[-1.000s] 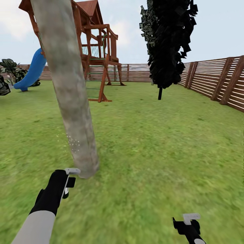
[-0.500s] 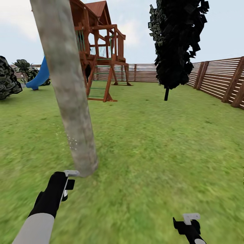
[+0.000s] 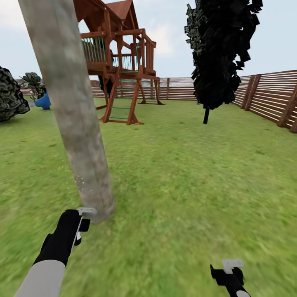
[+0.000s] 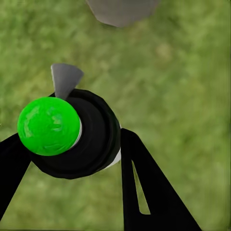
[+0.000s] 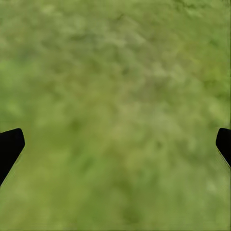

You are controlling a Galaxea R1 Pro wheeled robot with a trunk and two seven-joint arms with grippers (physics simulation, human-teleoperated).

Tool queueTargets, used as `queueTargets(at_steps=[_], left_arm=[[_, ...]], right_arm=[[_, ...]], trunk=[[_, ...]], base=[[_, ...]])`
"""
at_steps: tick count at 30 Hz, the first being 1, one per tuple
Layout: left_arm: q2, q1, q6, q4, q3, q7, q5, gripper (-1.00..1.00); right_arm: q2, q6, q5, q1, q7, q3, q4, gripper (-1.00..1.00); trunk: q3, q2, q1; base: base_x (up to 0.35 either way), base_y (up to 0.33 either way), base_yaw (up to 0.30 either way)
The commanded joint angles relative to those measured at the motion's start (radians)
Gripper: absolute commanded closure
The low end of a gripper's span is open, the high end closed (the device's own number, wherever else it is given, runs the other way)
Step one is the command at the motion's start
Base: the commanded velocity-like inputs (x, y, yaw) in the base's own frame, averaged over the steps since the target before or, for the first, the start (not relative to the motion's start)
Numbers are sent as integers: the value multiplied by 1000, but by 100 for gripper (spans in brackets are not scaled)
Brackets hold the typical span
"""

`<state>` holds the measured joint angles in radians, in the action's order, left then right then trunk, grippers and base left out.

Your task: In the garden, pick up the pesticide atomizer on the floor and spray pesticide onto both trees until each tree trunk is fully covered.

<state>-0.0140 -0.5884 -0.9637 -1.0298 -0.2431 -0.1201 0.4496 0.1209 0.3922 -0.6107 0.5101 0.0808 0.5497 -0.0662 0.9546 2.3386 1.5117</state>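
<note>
A thick grey-brown tree trunk (image 3: 78,123) rises slanting from the lawn just ahead and left of centre, its crown out of frame. A faint scatter of white pesticide specks (image 3: 78,180) dots its lower part. My left gripper (image 3: 81,225) is shut on the pesticide atomizer (image 4: 72,134), a black bottle with a bright green cap and a grey nozzle (image 3: 87,211) that points at the trunk's foot (image 4: 122,9). Low at the right, my right gripper (image 3: 231,271) hangs over bare grass; its fingertips (image 5: 10,147) stand far apart and hold nothing.
A wooden play tower (image 3: 119,62) with a ladder stands behind the trunk, with the end of a blue slide (image 3: 43,101) and a dark bush (image 3: 10,99) to the left. A dark narrow conifer (image 3: 222,53) grows at the right, near the slatted brown fence (image 3: 268,97).
The whole view has shifted, so the camera has moved: the trunk now sits further left and the play tower further right. Both arms hold the same pose. Fewer white specks show on the trunk.
</note>
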Motion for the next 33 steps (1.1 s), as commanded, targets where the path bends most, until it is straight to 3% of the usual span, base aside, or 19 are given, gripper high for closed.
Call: queueTargets(at_steps=[1, 4, 10, 15, 22, 25, 30, 33], left_arm=[[-1, -1, -3, -1, -4, -10, 11, 100], [-1, 3, 3, -1, -6, -10, 11, 100], [3, 8, 28, -1, -46, -10, 12, 100], [12, 9, 28, -1, -45, -10, 10, 100], [12, 9, 30, -18, -44, -10, 5, 100], [9, 4, 74, -22, -40, -10, 4, 100], [-1, -18, 89, -21, -34, -21, 3, 100], [3, -89, 58, -17, -32, -24, 4, 100]], right_arm=[[0, 4, -11, 1, 5, 6, 2, -100], [0, 4, -11, 1, 5, 6, 2, -100], [0, 4, -11, 1, 5, 6, 2, -100], [0, 4, -11, 1, 5, 6, 2, -100], [1, 4, -11, 1, 5, 6, 0, -100], [2, 5, -11, 1, 5, 6, 0, -100], [2, 5, -11, 1, 5, 6, 0, -100], [1, 5, -11, 1, 5, 6, 0, -100]], trunk=[[1, 0, 0], [1, 0, 0], [1, 0, 0], [1, 0, 0], [1, 0, 0], [1, 0, 0], [1, 0, 0], [1, 0, 0]], base=[[95, -240, 270], [6, -260, 275], [-95, -117, 277], [55, -75, 240], [100, -235, 21], [-157, -236, 119], [-156, -96, 265], [-12, -6, 277]])
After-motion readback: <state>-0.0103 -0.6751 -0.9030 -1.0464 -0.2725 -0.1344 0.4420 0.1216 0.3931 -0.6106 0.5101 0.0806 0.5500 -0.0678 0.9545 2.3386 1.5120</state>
